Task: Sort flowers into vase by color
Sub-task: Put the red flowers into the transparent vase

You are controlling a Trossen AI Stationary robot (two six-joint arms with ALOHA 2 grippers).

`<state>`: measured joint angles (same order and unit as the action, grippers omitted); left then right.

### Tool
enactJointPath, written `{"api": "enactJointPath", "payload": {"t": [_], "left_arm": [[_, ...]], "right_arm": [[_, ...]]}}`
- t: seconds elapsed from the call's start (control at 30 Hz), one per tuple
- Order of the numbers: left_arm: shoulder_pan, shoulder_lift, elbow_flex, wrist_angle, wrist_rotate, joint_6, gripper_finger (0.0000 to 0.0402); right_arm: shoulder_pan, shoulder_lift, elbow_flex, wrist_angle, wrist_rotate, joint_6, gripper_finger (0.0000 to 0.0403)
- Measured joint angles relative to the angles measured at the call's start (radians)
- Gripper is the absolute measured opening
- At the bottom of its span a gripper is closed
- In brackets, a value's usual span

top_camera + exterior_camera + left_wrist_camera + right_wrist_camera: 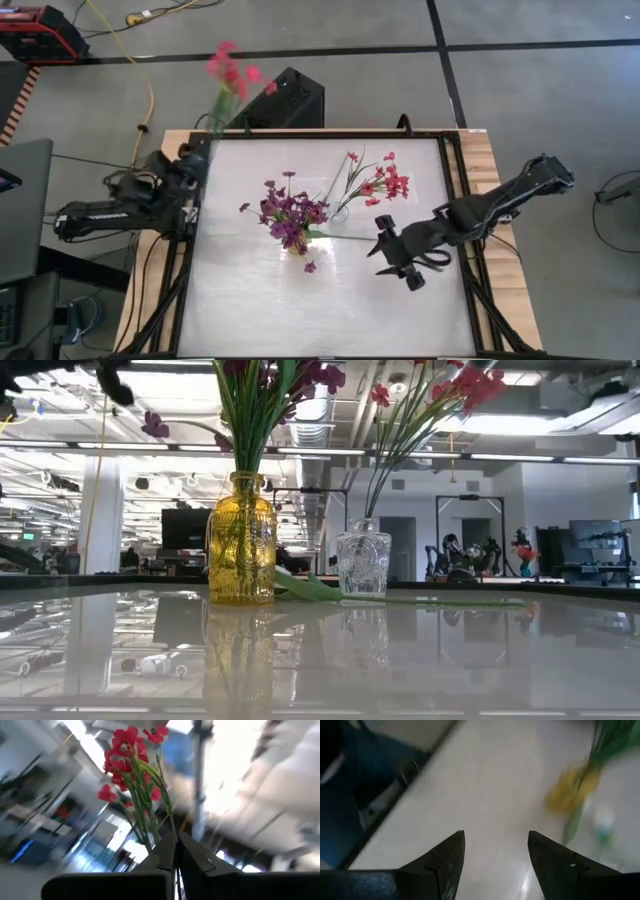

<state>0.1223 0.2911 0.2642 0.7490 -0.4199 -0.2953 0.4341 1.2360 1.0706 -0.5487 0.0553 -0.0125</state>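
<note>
I had the left gripper [175,851] clamped shut on a red sprig [232,75], its thin stems pinched between the two fingers and the blooms standing up away from the wrist. In the overhead view the arm sat at the table's left edge near the far corner, and the sprig reached out past the table's far edge — held clear, I'd judge, so the blooms wouldn't brush anything on the way to a vase.

The yellow vase [241,540] stood mid-table with the purple flowers [290,212] in it, and the clear glass vase [363,563] just beside it held the other red flowers [380,182]. So the colours were already split, and I took the clear vase to be where my sprig belonged.

One green stem [420,600] lay flat on the table [250,310], running from the vases toward the right arm. One small purple bloom [310,267] drooped from the yellow vase.

The right gripper [496,850] hovered over bare tabletop on the right side, fingers partly open and holding nothing — well placed, I thought, to take that lying stem.
</note>
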Motion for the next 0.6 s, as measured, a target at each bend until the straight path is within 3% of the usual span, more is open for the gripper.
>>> {"api": "enactJointPath", "payload": {"t": [0.13, 0.23, 0.43, 0.6], "left_arm": [[0.000, 0.106, 0.008, 0.264, 0.069, 0.045, 0.0000], [0.000, 0.211, 0.079, 0.300, 0.109, 0.056, 0.0000], [0.000, 0.456, 0.388, 0.191, 0.330, 0.119, 0.0000], [0.000, 0.654, 0.719, -0.112, 0.431, 0.218, 0.0000]], "right_arm": [[0.001, -0.017, 0.106, 0.088, 0.067, -0.177, 0.0243], [-0.010, -0.029, 0.159, 0.196, 0.158, -0.294, 0.0243], [-0.079, -0.035, 0.217, 0.484, 0.218, -0.460, 0.0243], [-0.219, -0.034, 0.301, 0.540, 0.194, -0.417, 0.0239]]}}
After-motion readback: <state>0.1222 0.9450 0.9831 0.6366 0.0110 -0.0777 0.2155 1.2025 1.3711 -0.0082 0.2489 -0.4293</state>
